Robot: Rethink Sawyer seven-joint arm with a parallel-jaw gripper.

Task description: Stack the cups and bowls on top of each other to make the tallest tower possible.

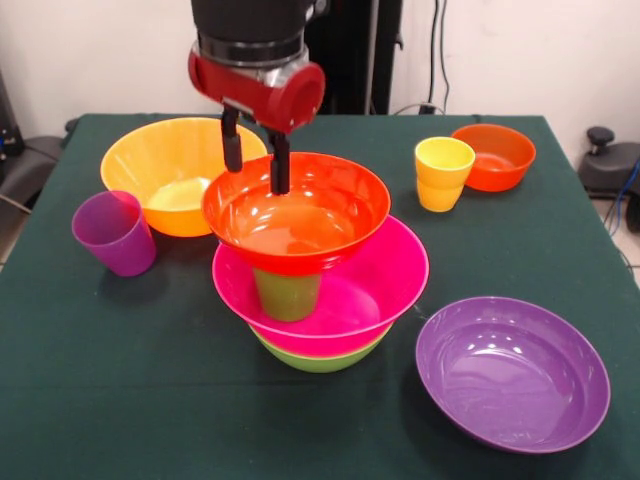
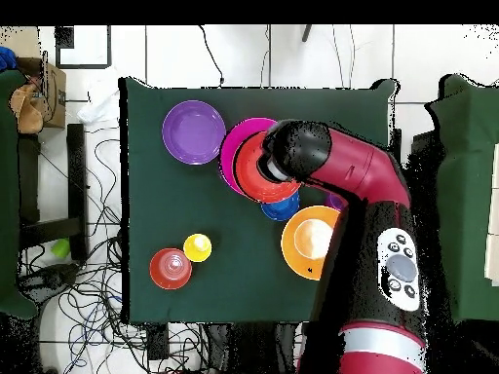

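The tower stands mid-table: a lime green bowl [image 1: 320, 357], a pink bowl [image 1: 345, 290] in it, a green cup [image 1: 287, 294] upright in the pink bowl, and a large red-orange bowl [image 1: 300, 212] on the cup. My gripper [image 1: 256, 157] is at that bowl's far left rim, one finger outside and one inside, with a gap between them; it looks open. The yellow cup [image 1: 443, 173] stands on the table at the back right. The purple cup [image 1: 115, 233] stands at the left. In the overhead view my arm hides the gripper.
A large orange bowl [image 1: 175, 170] sits behind the tower on the left. A small red-orange bowl [image 1: 497, 156] sits beside the yellow cup. A purple bowl [image 1: 512, 373] lies front right. A small blue bowl [image 2: 283, 207] shows only from overhead, beside the tower.
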